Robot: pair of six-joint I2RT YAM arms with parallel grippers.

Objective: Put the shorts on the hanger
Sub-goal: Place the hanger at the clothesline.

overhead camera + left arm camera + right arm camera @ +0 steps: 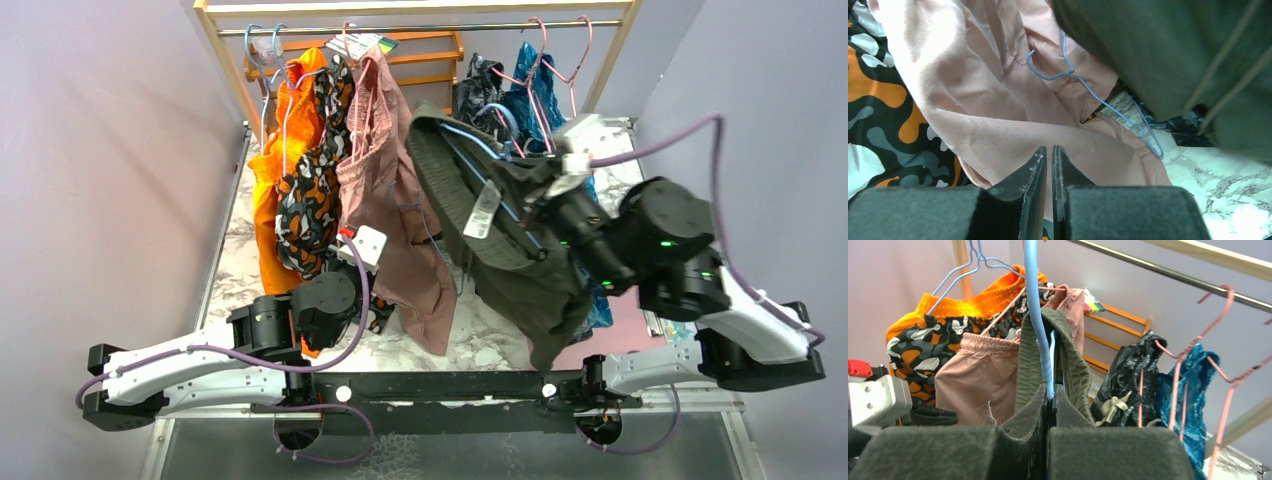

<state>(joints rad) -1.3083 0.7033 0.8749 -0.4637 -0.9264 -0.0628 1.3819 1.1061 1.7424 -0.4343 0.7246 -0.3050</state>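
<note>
The olive-green shorts (510,250) hang by the waistband, with the light-blue hanger (468,140) inside it, and tilt down toward the table's near edge, a white label showing inside the waistband. My right gripper (1049,390) is shut on the hanger's blue wire (1035,315), with the shorts (1073,360) draped on both sides of it. My left gripper (1049,150) sits low beside the dusty-pink shorts (998,100). Its fingers stand almost together with nothing between them. The olive cloth (1158,45) fills the upper right of the left wrist view.
A wooden rack with a metal rod (420,28) stands at the back, carrying orange shorts (285,150), camouflage-print shorts (315,190), dark leaf-print shorts (1128,375), a teal garment (1193,390) and pink hangers (1198,345). A thin blue wire (1068,75) lies across the pink shorts. Marble tabletop (1228,175) lies below.
</note>
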